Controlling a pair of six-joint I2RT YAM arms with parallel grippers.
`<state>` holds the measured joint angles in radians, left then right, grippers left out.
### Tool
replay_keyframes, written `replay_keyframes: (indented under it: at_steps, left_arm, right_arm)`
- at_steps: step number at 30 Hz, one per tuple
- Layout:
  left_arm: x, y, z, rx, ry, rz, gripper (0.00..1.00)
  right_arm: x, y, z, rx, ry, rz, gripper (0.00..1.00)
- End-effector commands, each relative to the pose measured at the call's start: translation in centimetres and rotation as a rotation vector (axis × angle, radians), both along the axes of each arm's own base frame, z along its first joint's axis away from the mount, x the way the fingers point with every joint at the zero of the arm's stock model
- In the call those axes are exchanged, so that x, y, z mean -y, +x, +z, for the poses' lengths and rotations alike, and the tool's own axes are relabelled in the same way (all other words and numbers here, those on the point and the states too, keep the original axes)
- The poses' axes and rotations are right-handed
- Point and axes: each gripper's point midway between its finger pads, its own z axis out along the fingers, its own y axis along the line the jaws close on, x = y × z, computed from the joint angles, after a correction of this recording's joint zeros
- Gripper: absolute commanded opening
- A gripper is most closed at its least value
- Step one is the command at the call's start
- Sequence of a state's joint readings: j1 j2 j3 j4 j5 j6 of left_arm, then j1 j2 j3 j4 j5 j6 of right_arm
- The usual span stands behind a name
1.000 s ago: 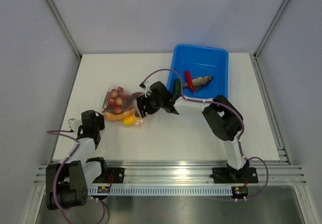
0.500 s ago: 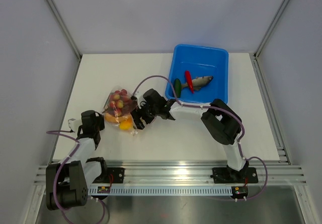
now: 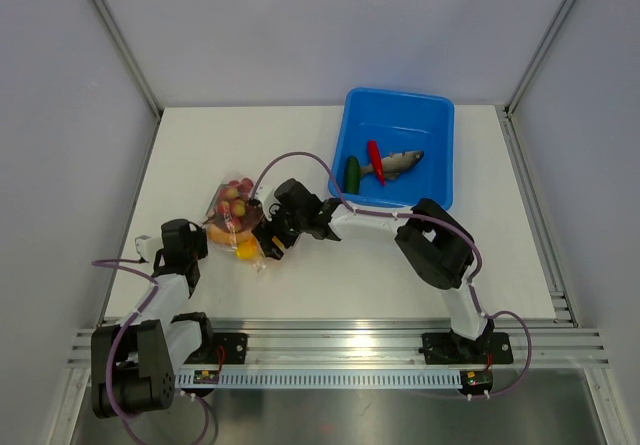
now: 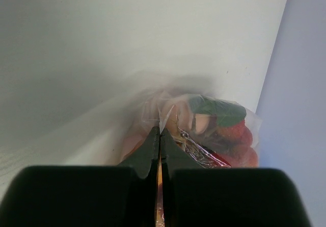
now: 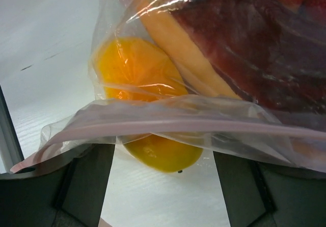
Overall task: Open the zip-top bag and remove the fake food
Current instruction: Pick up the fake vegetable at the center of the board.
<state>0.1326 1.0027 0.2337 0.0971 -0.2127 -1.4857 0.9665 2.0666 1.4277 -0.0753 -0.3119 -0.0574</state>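
The clear zip-top bag [image 3: 235, 217] lies left of the table's centre, holding red, orange and yellow fake food. My left gripper [image 4: 160, 135] is shut on a thin edge of the bag's film [image 4: 204, 130]; from above it [image 3: 203, 233] sits at the bag's left side. My right gripper [image 5: 162, 186] is open at the bag's mouth, its pink zipper strip [image 5: 178, 124] draped across both fingers. A yellow piece [image 5: 160, 154] lies between them, untouched, and an orange slice [image 5: 133, 66] sits deeper inside. From above, the right gripper [image 3: 263, 246] is at the bag's near right corner.
A blue tub [image 3: 432, 125] stands at the back right and holds a grey fish [image 3: 400, 162], a red pepper [image 3: 374, 159] and a green cucumber [image 3: 352, 173]. Grey walls close the left, back and right sides. The arm bases and a rail line the near edge.
My right gripper has moved left and nearer, up to the bag's mouth, and has opened a little wider. The bag has shifted slightly left and bunched up. The left gripper has stayed shut.
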Motion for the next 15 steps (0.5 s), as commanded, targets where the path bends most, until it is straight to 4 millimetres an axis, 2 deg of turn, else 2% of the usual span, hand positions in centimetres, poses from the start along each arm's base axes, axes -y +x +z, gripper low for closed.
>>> replay_keyframes:
  at_steps: [1,7,11,15]
  left_arm:
    - [0.3,0.8,1.3,0.04,-0.004,-0.019,0.0]
    - [0.5,0.9,1.4,0.044,-0.007,-0.026,0.0]
    - [0.5,0.9,1.3,0.041,-0.009,-0.028,0.0]
    - [0.5,0.9,1.2,0.041,-0.011,-0.029,0.0]
  right_arm:
    - [-1.7,0.3,0.5,0.071,0.015,0.058,0.82]
    - [-1.8,-0.1,-0.7,0.07,-0.022,0.078,0.78]
    - [-1.8,-0.3,-0.6,0.073,-0.033,0.082,0.72]
    - [-1.6,-0.4,-0.4,0.085,-0.048,0.086,0.59]
